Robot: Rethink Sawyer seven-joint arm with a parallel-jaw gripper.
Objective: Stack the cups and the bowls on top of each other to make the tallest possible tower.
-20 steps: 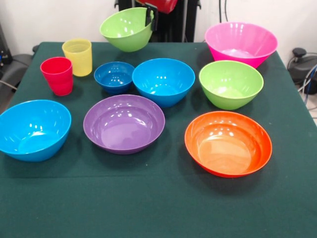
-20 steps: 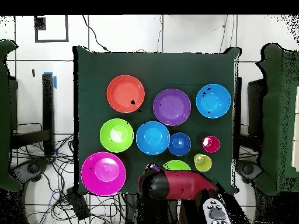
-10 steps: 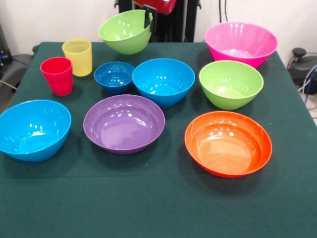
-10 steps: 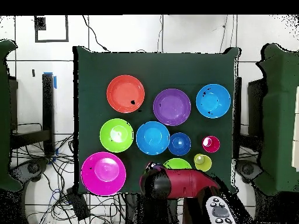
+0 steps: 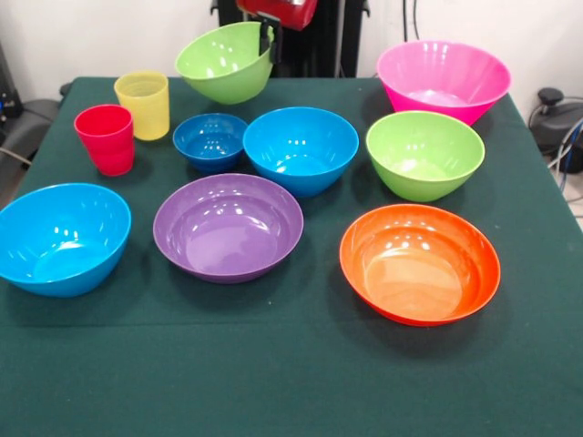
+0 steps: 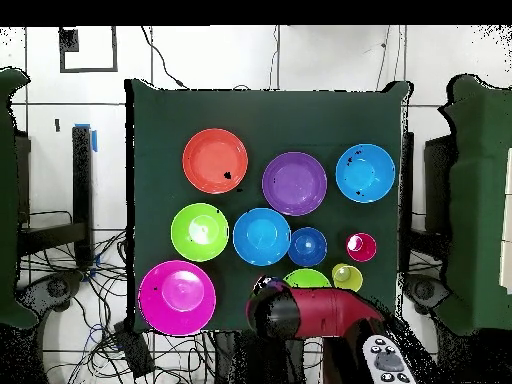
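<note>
My gripper [image 5: 267, 38] is shut on the rim of a lime green bowl [image 5: 221, 62] and holds it tilted above the table's far edge. In the overhead view the red arm [image 6: 315, 313] covers most of that bowl [image 6: 305, 277]. On the table stand a red cup [image 5: 106, 138], a yellow cup [image 5: 143, 105], a small dark blue bowl [image 5: 210, 141], two light blue bowls [image 5: 301, 148] [image 5: 61, 238], a second lime green bowl [image 5: 424, 153], a pink bowl [image 5: 444, 79], a purple bowl [image 5: 228, 226] and an orange bowl [image 5: 420, 262]. None are stacked.
The dark green tablecloth [image 5: 291, 373] covers the table. The robot's pedestal [image 5: 319, 41] stands behind the far edge. Cables and dark equipment [image 6: 90, 270] lie on the floor beside the table.
The held lime green bowl has sunk a little and shifted left in the front view. In the overhead view the arm has slid right. The other bowls and cups have not moved.
</note>
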